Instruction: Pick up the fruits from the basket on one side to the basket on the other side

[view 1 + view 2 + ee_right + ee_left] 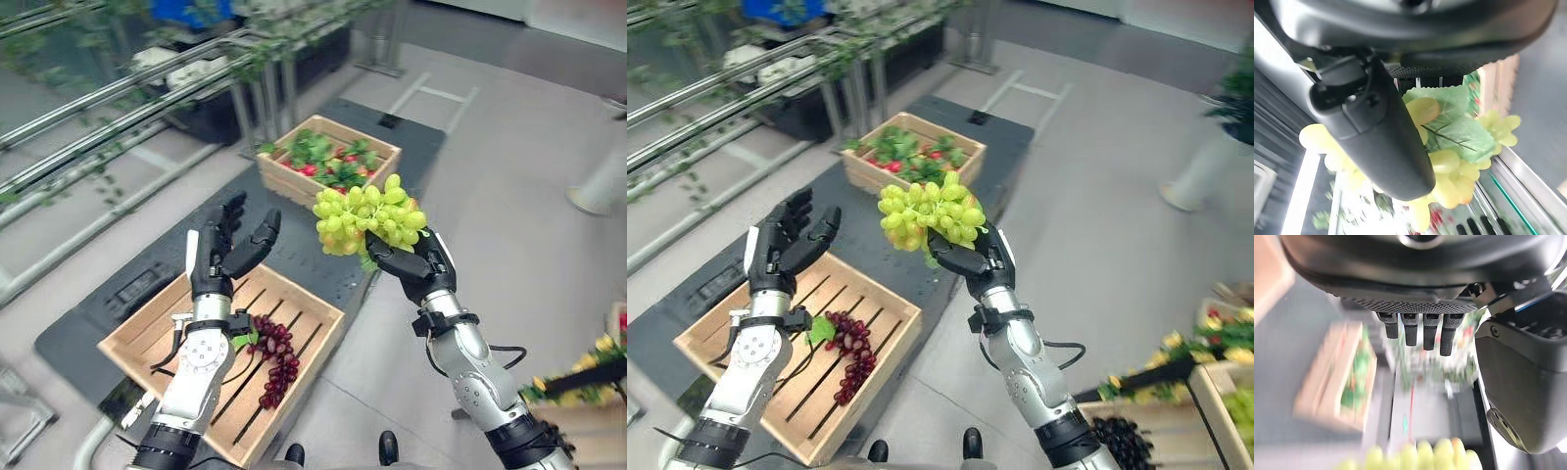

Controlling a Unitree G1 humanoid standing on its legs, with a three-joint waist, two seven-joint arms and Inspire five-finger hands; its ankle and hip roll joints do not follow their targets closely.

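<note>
My right hand (419,262) is shut on a bunch of green grapes (368,215) with a green leaf (1459,127), holding it in the air between the two wooden baskets. The near basket (312,299) lies at the lower left and holds a bunch of dark red grapes (275,357). The far basket (279,176) holds red fruit among green leaves. My left hand (220,250) hovers open above the near basket's far edge, fingers straight, a short way left of the green grapes (1420,455).
Both baskets sit on a dark table top above the grey floor. Metal rails with vines (118,108) run along the left. At the right edge stand crates with dark grapes (1127,441) and other fruit (1225,343).
</note>
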